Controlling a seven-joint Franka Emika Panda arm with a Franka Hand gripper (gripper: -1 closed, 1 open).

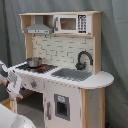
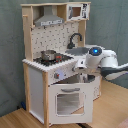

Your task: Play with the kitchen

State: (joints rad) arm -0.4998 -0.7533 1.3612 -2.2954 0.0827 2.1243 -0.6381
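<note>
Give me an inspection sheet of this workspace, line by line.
Surface: light wooden floor under the unit.
Job's things: tall white and light-wood toy kitchen; small metal pot on the stovetop, black faucet beside the grey sink, microwave on the top shelf; oven door ajar in the second exterior view.
Clutter: nothing seen.
Grippers: white robot arm at the kitchen's front edge near the knobs; gripper in view.
Cables: nothing seen.
Surroundings: grey curtain backdrop.
</note>
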